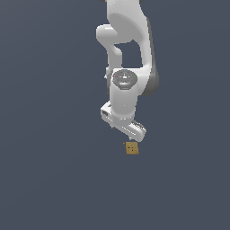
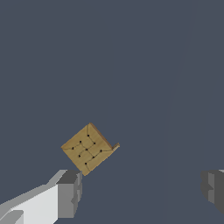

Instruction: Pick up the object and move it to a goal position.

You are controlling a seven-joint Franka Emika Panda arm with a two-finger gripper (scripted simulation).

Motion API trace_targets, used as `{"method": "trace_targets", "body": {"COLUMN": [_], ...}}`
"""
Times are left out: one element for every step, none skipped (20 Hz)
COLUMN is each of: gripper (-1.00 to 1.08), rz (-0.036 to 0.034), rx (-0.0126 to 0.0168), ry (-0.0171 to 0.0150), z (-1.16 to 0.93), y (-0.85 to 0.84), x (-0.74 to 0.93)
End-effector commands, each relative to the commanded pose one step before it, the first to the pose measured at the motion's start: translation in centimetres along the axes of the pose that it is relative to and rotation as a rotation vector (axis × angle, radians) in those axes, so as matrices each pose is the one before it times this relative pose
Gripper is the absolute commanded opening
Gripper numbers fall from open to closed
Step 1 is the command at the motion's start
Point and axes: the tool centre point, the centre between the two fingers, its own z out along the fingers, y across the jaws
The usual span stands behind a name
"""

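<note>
The object (image 1: 131, 148) is a tiny tan-brown squarish block with dark dots on its face, lying on the dark grey floor just below the white arm's hand in the exterior view. In the wrist view the block (image 2: 88, 148) sits turned at an angle, close beside one grey fingertip (image 2: 68, 194), off the middle of the gap. My gripper (image 2: 142, 189) is open and empty, its two fingers far apart. In the exterior view the fingers are hidden behind the white hand (image 1: 123, 123).
A flat dark grey floor (image 1: 49, 170) spreads all around the block and the arm. The white arm's links (image 1: 128, 49) rise above the hand in the exterior view.
</note>
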Motion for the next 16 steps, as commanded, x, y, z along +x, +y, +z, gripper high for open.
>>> {"method": "trace_targets", "body": {"gripper": [1.0,1.0,1.0,1.0,1.0,1.0,1.0,1.0,1.0,1.0,1.0,1.0,1.0,1.0,1.0,1.0], "rz": [0.06472,0.02519,0.02517,0.02516,0.02514,0.02511,0.0251,0.02509,0.02507,0.02505,0.02503,0.02501,0.02499,0.02497,0.02495,0.02493], "rx": [-0.0004,-0.00024,-0.00027,-0.00029,-0.00032,-0.00034,-0.00036,-0.00037,-0.00039,-0.0004,-0.00041,-0.00041,-0.00042,-0.00042,-0.00042,-0.00042], "ry": [-0.00107,-0.00038,-0.00034,-0.0003,-0.00026,-0.00021,-0.00017,-0.00012,-0.00007,-0.00003,0.00002,0.00007,0.00012,0.00017,0.00021,0.00026], "z": [0.54,0.215,0.215,0.215,0.216,0.216,0.216,0.216,0.217,0.217,0.217,0.217,0.218,0.218,0.218,0.218], "y": [-0.432,-0.167,-0.166,-0.164,-0.162,-0.161,-0.158,-0.156,-0.154,-0.152,-0.149,-0.146,-0.143,-0.14,-0.137,-0.134], "x": [-0.042,-0.031,-0.036,-0.041,-0.046,-0.052,-0.056,-0.061,-0.066,-0.071,-0.075,-0.08,-0.085,-0.089,-0.093,-0.097]}}
